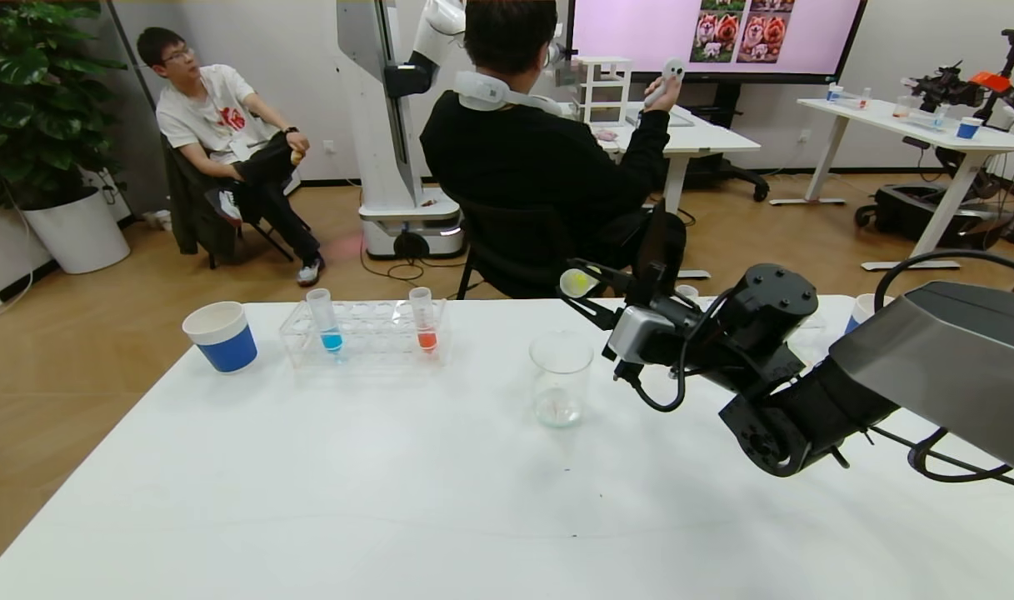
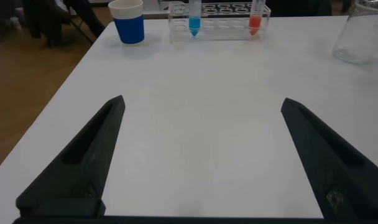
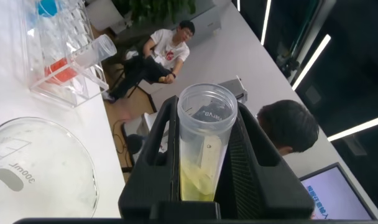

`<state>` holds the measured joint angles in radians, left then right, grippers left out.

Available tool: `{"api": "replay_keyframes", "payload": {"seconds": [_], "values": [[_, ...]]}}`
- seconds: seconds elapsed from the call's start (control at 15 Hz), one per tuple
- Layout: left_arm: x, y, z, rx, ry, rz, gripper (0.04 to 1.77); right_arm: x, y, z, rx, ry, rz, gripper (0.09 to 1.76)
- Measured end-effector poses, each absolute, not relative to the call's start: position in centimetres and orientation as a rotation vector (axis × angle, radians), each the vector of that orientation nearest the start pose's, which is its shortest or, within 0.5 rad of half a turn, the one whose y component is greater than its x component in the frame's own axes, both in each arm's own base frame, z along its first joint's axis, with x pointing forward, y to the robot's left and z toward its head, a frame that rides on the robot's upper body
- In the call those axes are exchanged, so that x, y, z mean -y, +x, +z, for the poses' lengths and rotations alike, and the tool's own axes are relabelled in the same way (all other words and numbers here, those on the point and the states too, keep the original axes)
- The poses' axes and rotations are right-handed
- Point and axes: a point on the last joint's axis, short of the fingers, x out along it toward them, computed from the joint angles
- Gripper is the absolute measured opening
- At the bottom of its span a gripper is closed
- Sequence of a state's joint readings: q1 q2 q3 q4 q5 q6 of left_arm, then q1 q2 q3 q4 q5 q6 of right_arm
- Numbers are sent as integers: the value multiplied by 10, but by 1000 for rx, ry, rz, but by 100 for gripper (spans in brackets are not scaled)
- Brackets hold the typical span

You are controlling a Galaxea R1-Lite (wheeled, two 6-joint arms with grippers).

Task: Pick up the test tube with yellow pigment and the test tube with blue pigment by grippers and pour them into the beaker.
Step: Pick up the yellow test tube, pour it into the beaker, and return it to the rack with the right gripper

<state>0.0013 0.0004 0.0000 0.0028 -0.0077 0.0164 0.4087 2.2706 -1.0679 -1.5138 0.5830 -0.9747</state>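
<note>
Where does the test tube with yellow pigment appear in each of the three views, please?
Head view: the test tube with yellow pigment is held by the right gripper, above and right of the beaker.
Left wrist view: not in it.
Right wrist view: centre, between the fingers.
Shared landmark: the beaker.

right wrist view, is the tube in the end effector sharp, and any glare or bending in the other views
Right wrist view: the yellow tube in the right end effector is sharp, with bright ceiling light strips behind. Head view: wide-angle bending at the edges; beaker clear. Left wrist view: the open left end effector looks dark, with no glare.
</note>
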Motion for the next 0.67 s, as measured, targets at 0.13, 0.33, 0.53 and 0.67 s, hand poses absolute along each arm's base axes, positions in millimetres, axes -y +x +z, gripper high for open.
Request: {"api": "replay_keyframes", "payload": {"seconds": [0.13, 0.33, 0.53, 0.67], "values": [[0, -23, 75, -4, 17, -6, 175, -182, 384, 125, 828, -944, 763, 50], [0, -23, 75, -4, 17, -6, 175, -184, 392, 129, 939, -1008, 791, 50], [0, -23, 75, -4, 17, -6, 175, -180, 397, 124, 978, -1056, 801, 50], [0, -23, 75, -4, 17, -6, 175, -177, 400, 121, 994, -1072, 811, 50]]}}
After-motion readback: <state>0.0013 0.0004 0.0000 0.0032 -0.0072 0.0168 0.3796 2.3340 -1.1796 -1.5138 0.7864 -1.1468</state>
